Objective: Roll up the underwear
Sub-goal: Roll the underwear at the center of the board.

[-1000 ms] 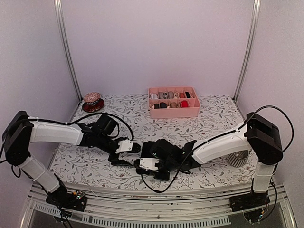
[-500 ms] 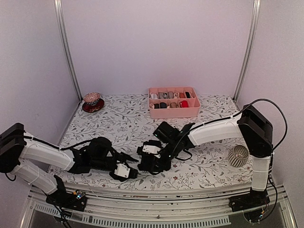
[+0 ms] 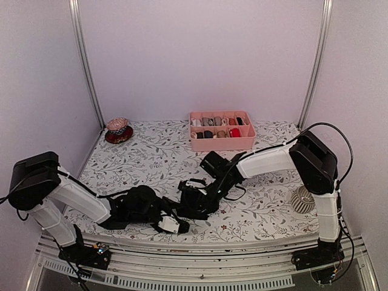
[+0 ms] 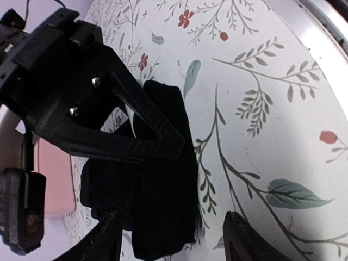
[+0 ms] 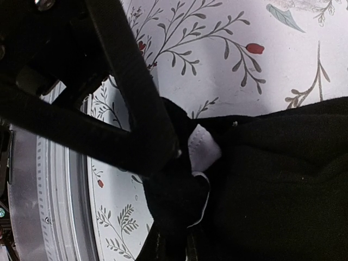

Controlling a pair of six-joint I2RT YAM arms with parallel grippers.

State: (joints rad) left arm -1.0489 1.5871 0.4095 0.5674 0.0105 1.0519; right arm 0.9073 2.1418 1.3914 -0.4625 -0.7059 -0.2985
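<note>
Black underwear (image 3: 195, 205) lies bunched near the table's front middle. In the top view my right gripper (image 3: 193, 197) sits on it. In the right wrist view my right gripper (image 5: 175, 182) is shut on a fold of the underwear (image 5: 272, 185), beside a small white label (image 5: 204, 150). My left gripper (image 3: 174, 223) lies low at the front edge, at the edge of the fabric. In the left wrist view my left gripper (image 4: 174, 244) is open and the underwear (image 4: 160, 206) lies between its fingers (image 4: 107, 242). I cannot make out a waistband or a second brief.
A pink divided tray (image 3: 222, 143) with small fabric bundles stands at the back centre. A red and pink round object (image 3: 117, 128) sits at the back left. A ribbed silver object (image 3: 303, 197) lies at the right. The metal front rail (image 4: 326, 32) runs close to the left gripper.
My left arm dropped to the front edge and its gripper swept right toward the fabric. My right gripper stayed in about the same place with the fabric.
</note>
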